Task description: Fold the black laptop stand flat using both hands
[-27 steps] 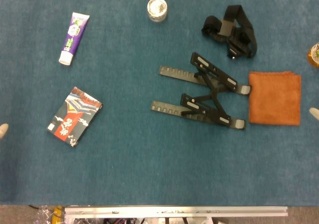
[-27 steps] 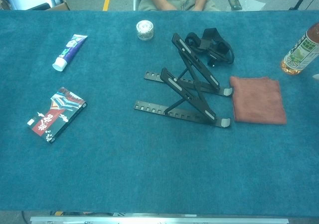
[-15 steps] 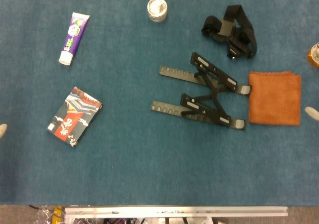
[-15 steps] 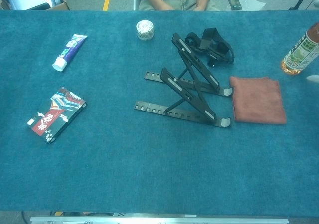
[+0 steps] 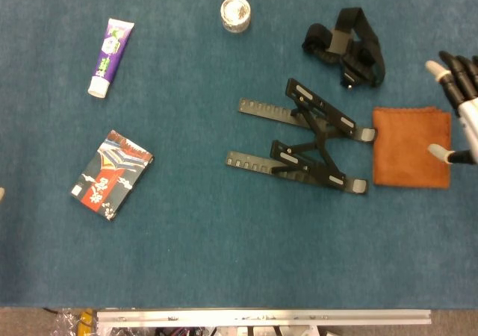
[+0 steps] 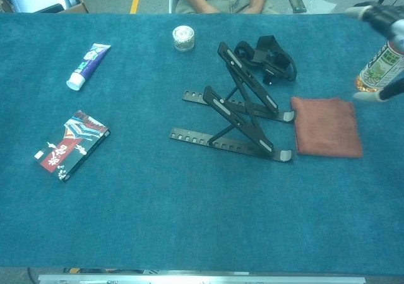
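Stand propped open, untouched | right hand beside cloth, fingers spread, empty | left hand's finger state: cannot tell | advice: steady base rails, press raised arms down evenly

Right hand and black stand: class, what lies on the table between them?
The orange cloth lies between the right hand and the stand, plainest in the head view.

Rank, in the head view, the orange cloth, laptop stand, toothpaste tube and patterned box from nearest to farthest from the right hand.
1. orange cloth, just beside the right hand
2. laptop stand, centre
3. patterned box and toothpaste tube, far left; too close to call
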Controlling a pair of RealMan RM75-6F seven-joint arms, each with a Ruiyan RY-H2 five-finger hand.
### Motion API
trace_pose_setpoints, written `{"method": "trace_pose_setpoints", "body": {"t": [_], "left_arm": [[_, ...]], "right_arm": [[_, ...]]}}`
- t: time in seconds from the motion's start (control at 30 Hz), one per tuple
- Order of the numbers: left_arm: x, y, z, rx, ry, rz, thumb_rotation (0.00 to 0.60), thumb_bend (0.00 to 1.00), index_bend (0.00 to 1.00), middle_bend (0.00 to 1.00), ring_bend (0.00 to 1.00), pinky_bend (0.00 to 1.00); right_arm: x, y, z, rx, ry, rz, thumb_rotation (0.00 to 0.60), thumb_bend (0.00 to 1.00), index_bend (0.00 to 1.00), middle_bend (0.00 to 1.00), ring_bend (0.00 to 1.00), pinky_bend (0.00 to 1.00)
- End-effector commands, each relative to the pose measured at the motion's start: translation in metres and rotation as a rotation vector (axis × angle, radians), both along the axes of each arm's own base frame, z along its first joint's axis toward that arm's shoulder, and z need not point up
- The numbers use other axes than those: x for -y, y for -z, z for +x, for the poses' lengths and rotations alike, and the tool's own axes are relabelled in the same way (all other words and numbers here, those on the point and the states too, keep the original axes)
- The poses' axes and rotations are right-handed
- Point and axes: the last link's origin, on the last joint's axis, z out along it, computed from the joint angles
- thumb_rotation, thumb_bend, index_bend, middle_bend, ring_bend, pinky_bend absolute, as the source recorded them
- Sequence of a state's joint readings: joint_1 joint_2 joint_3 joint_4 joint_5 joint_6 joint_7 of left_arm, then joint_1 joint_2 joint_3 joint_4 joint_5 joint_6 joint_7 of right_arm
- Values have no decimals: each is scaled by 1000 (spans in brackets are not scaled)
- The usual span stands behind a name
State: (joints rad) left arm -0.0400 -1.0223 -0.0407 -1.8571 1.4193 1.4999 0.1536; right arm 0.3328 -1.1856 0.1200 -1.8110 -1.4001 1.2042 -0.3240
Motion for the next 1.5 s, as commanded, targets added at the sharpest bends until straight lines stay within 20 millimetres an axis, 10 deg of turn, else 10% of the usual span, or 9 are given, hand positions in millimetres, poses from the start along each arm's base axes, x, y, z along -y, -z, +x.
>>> {"method": "trace_pose_setpoints", "body": {"t": [0.03, 1.5], "left_arm": [[0, -1, -1, -3, -2, 1, 600, 135, 0, 0, 0, 0], [7, -28, -2, -60, -32, 13, 600, 135, 0, 0, 0, 0]], "right_arm": [[11, 16, 8, -24, -6, 14, 600, 0, 0, 0, 0, 0], [53, 151, 22, 55, -4, 87, 594, 0, 0, 0, 0, 0]]}}
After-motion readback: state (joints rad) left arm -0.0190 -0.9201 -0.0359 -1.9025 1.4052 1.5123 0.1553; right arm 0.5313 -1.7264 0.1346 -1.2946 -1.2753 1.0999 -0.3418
